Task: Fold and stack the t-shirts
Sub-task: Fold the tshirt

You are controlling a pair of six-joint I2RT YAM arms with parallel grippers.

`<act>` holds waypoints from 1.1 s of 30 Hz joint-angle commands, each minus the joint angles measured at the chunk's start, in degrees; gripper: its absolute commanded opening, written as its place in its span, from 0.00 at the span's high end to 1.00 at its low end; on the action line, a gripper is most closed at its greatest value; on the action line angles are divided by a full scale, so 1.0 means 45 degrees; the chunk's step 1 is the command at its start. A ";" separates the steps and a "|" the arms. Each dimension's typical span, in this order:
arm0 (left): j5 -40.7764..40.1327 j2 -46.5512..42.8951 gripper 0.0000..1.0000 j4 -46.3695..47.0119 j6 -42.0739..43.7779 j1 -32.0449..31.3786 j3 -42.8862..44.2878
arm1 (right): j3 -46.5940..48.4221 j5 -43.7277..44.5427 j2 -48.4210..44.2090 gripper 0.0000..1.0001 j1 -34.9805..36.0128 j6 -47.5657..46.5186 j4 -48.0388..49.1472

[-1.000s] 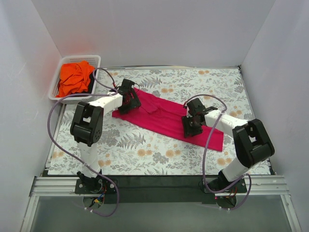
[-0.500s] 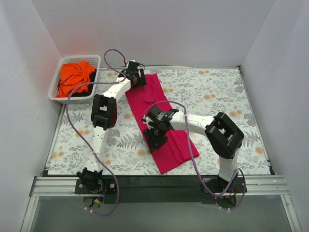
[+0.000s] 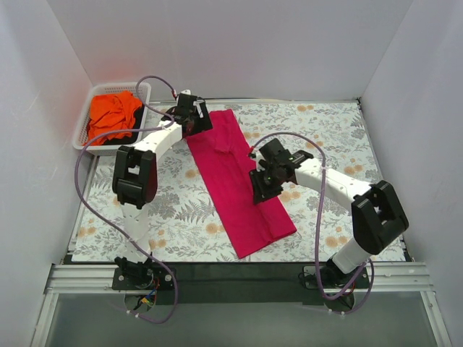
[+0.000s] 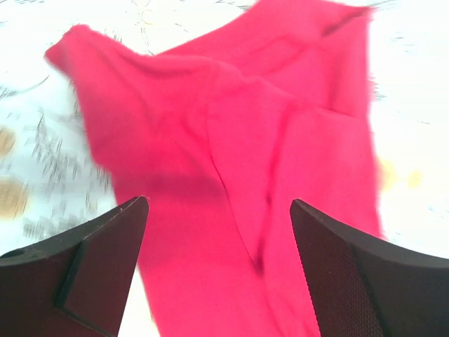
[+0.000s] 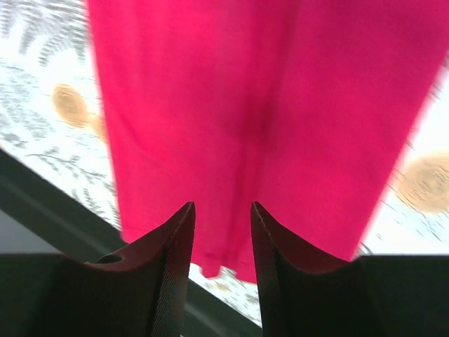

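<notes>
While the magenta t-shirt [image 3: 239, 181] lies flat, left end effector [image 4: 219, 203] gapes wide, right end effector [image 5: 222, 207] narrowly, both empty.

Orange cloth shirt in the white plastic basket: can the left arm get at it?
Probably yes. The left fingers hang open and empty close to the open-topped white plastic basket, nothing lying between them and the orange cloth shirt.

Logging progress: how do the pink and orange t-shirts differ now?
Pose: the pink t-shirt lies flat as a long strip; the orange t-shirt is bunched up. Place: the pink one is on the table, the orange one in the white basket. Both are plain cloth.
</notes>
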 commanded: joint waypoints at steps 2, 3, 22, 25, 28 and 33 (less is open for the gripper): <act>0.0271 -0.2345 0.25 0.0217 -0.0918 -0.0603 -0.1483 | -0.0925 0.0328 -0.0801 0.63 -0.0643 -0.0790 -0.0517; 0.0271 -0.2482 0.25 0.0236 -0.1035 -0.0700 -0.1951 | -0.1177 0.0309 -0.0822 0.63 -0.0702 -0.0810 -0.0576; -0.0315 0.0953 0.27 -0.0056 -0.0724 -0.0722 -0.0766 | -0.2782 -0.1682 0.0251 0.66 -0.0196 -0.0226 0.0497; -0.0334 0.1753 0.24 -0.0368 -0.0587 -0.0430 0.0113 | -0.2509 -0.2209 0.0895 0.65 0.0312 0.0183 0.1082; -0.0256 0.2535 0.21 -0.0506 -0.0275 -0.0175 0.1147 | -0.1730 -0.2387 0.1869 0.65 0.0859 0.0341 0.1298; 0.0075 0.3687 0.18 -0.0487 0.0369 0.0021 0.3042 | -0.0091 -0.2542 0.2849 0.64 0.1465 0.0342 0.1279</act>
